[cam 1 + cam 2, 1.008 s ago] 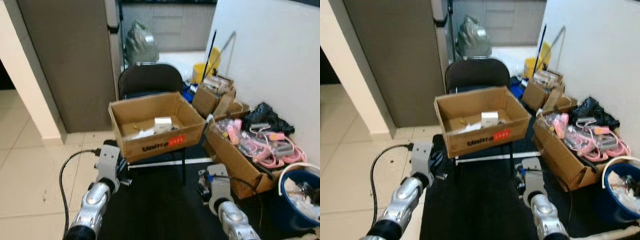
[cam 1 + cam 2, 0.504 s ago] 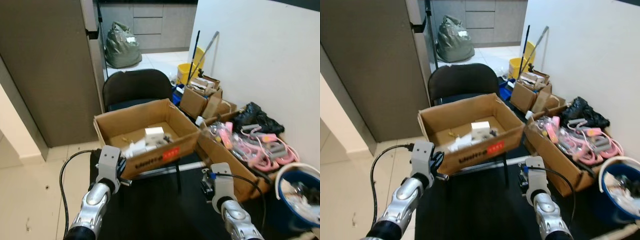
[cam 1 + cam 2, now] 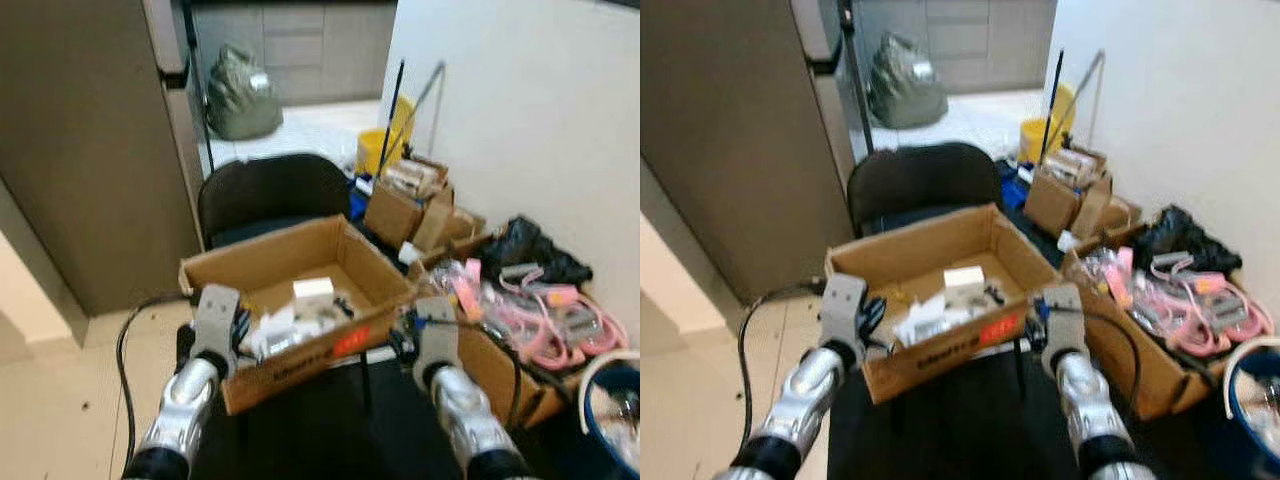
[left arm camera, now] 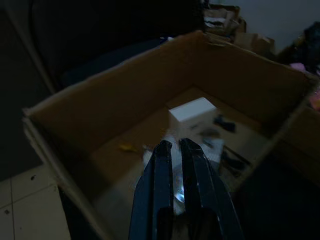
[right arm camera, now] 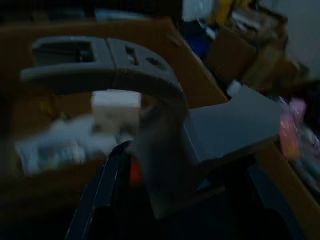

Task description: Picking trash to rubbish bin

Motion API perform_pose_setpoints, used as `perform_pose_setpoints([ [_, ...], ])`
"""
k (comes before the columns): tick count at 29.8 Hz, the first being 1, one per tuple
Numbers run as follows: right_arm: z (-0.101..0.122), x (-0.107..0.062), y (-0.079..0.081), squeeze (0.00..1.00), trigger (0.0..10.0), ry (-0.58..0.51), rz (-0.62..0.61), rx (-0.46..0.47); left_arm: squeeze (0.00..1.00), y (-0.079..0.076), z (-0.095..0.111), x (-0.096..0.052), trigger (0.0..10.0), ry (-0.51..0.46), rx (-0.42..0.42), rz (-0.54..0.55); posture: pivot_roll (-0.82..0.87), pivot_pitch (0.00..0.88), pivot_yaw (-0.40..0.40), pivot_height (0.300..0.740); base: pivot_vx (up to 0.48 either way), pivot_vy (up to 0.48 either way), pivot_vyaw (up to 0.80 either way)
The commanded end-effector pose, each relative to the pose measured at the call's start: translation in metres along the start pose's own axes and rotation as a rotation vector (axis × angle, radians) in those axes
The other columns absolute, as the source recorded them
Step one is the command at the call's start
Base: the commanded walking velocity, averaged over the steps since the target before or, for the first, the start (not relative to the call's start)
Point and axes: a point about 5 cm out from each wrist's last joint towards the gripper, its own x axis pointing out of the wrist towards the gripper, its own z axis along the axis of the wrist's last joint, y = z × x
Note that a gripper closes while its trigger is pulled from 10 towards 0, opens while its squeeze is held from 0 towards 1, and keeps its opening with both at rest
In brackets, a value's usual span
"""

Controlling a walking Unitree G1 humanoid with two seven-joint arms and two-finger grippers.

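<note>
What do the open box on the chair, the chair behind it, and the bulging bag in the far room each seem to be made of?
The box: brown corrugated cardboard, matte, with raw folded flaps and a red printed label.

The chair: black back with a dull sheen, probably vinyl or plastic; too blurred to be sure.

The bag: thin grey-green plastic film, judging by its crinkled, glossy, tied-up look.
</note>
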Motion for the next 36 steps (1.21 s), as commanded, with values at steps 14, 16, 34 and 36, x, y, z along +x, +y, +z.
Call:
perform_pose_setpoints([
  [14,0.027,0.014,0.019,0.0,10.0,-0.06,0.095,-0.02,0.0,0.002,0.007,0.002,10.0,-0.011,0.029,-0.006,-0.05,0.04,-0.002,0.74,0.346,0.0,0.0],
  [16,0.029,0.014,0.02,0.0,10.0,-0.065,0.099,-0.022,0.0,0.002,0.008,0.003,10.0,-0.012,0.033,-0.007,-0.05,0.04,-0.003,0.74,0.3,0.0,0.0],
  [34,0.039,0.022,0.031,0.0,10.0,-0.073,0.185,-0.176,0.0,-0.02,0.023,0.009,10.0,0.037,0.328,-0.228,-0.05,0.061,-0.026,0.74,0.0,0.0,0.0],
  [36,0.038,0.025,0.032,0.0,10.0,-0.057,0.183,-0.196,0.0,-0.024,0.026,0.008,10.0,0.029,0.33,-0.291,-0.06,0.065,-0.029,0.74,0.0,0.0,0.0],
])
